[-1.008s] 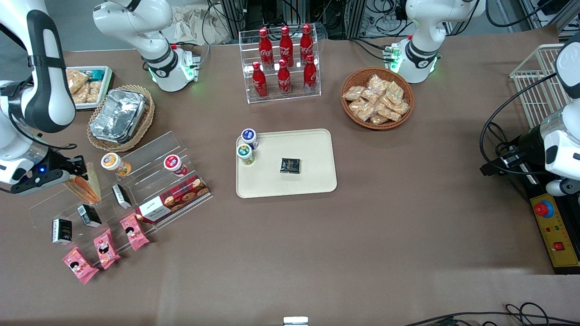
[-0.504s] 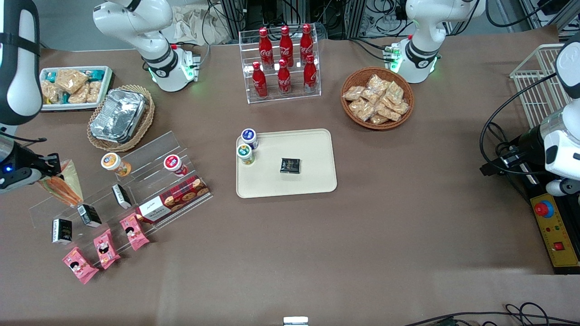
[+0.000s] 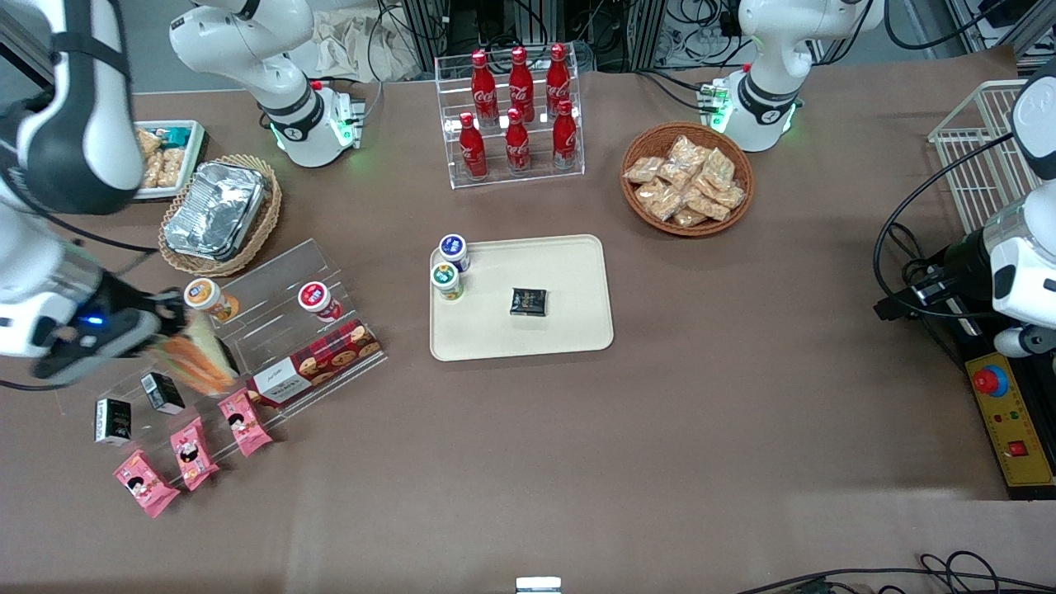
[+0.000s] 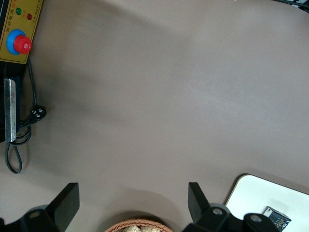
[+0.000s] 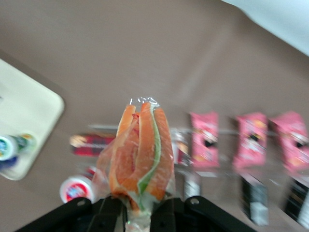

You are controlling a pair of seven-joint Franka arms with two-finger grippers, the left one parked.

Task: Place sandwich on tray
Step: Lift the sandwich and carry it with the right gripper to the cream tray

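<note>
My right gripper (image 3: pixel 169 326) is shut on the sandwich (image 3: pixel 194 359), a clear-wrapped wedge with orange and green filling. It holds it in the air above the clear acrylic display steps (image 3: pixel 272 318) at the working arm's end of the table. In the right wrist view the sandwich (image 5: pixel 141 154) stands up between the two black fingers (image 5: pixel 108 215), which pinch its wrapped base. The cream-beige tray (image 3: pixel 569 330) lies flat at the table's middle, apart from the gripper; a corner of it shows in the right wrist view (image 5: pixel 29 116).
On the tray stand two small cups (image 3: pixel 450 268) and a dark packet (image 3: pixel 528 301). The steps hold cups (image 3: pixel 318 299), a biscuit box (image 3: pixel 318 363) and small black cartons (image 3: pixel 161 392). Pink snack packs (image 3: pixel 194 450) lie in front. A foil tray in a wicker basket (image 3: pixel 216 213) and a cola rack (image 3: pixel 513 115) stand farther back.
The right arm has swung with the sandwich from the table's edge toward the tray; it now hangs over the display steps. The grip on the sandwich has tightened.
</note>
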